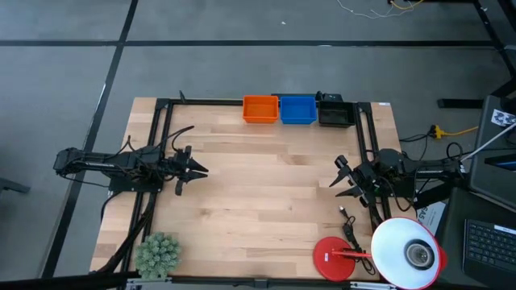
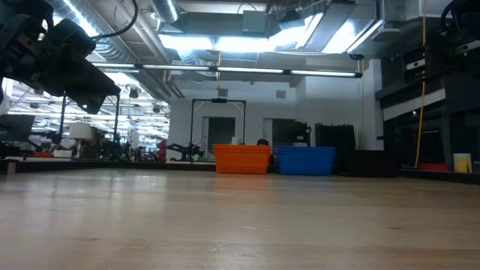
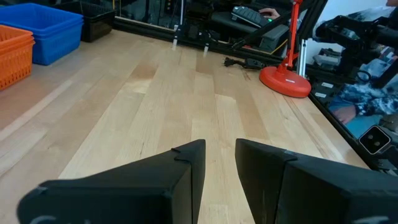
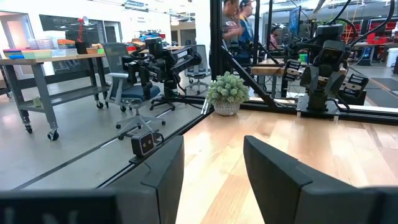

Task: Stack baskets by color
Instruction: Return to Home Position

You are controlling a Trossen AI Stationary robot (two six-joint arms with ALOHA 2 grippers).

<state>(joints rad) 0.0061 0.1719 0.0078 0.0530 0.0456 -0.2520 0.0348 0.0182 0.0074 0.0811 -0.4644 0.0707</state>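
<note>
An orange basket (image 1: pixel 260 109), a blue basket (image 1: pixel 297 109) and a black basket (image 1: pixel 334 111) stand side by side on their bottoms at the middle of the table's far edge. They also show in the low view as orange (image 2: pixel 241 159), blue (image 2: pixel 305 160) and black (image 2: pixel 371 163). Whether each is a single basket or a stack, I cannot tell. My left gripper (image 1: pixel 193 170) hovers open at the table's left side, far from the baskets, nothing between its fingers (image 3: pixel 186 163). My right gripper (image 1: pixel 339 173) hovers open at the right side, also with nothing in it (image 4: pixel 214 146).
A red round lamp base (image 1: pixel 334 258) with a white shade (image 1: pixel 407 251) stands at the near right, a black cable (image 1: pixel 348 225) beside it. A green fuzzy plant (image 1: pixel 157 255) sits at the near left corner. Bare wood (image 1: pixel 266 185) lies between the arms. People stand beyond the table (image 4: pixel 239 15).
</note>
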